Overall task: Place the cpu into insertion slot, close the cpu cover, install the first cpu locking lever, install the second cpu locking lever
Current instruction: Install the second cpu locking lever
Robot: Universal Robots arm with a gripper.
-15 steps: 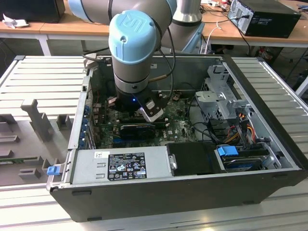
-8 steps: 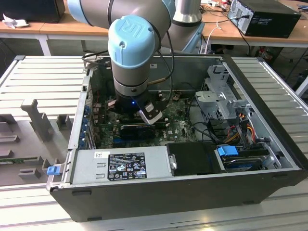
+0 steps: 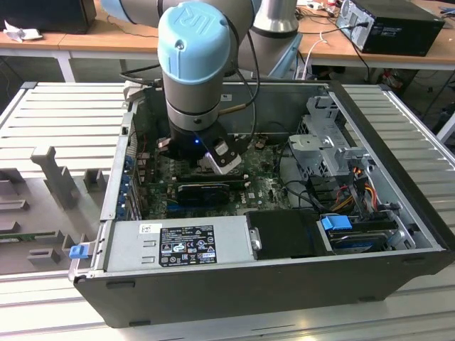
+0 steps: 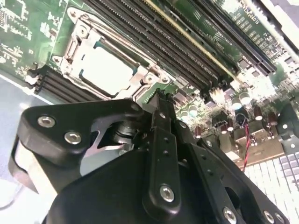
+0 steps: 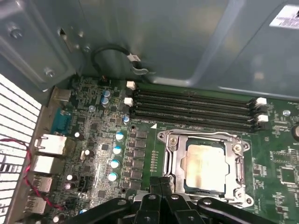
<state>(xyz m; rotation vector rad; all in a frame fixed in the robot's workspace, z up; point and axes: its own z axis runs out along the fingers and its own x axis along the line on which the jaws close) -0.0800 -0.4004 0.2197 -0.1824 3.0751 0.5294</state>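
Observation:
The cpu (image 5: pixel 205 163) (image 4: pixel 105 70), pale and square, lies flat in the insertion slot (image 5: pixel 183 173) on the green motherboard. The silvery cpu cover (image 5: pixel 201 136) (image 4: pixel 74 46) is folded down around it, its window framing the chip. In both wrist views my gripper (image 5: pixel 160 181) (image 4: pixel 161 98) hovers right at one edge of the socket, black fingers pressed together and shut. Nothing sits between the tips. In the exterior view the arm's blue wrist (image 3: pixel 195 50) reaches down into the open computer case (image 3: pixel 234 291).
Long black memory slots (image 5: pixel 191 109) (image 4: pixel 177 42) run beside the socket. Blue-topped capacitors (image 5: pixel 114 163) and rear ports (image 5: pixel 46 168) lie on the other side. A black card (image 3: pixel 202 192), the power supply (image 3: pixel 178 245) and a drive cage (image 3: pixel 327 142) crowd the case.

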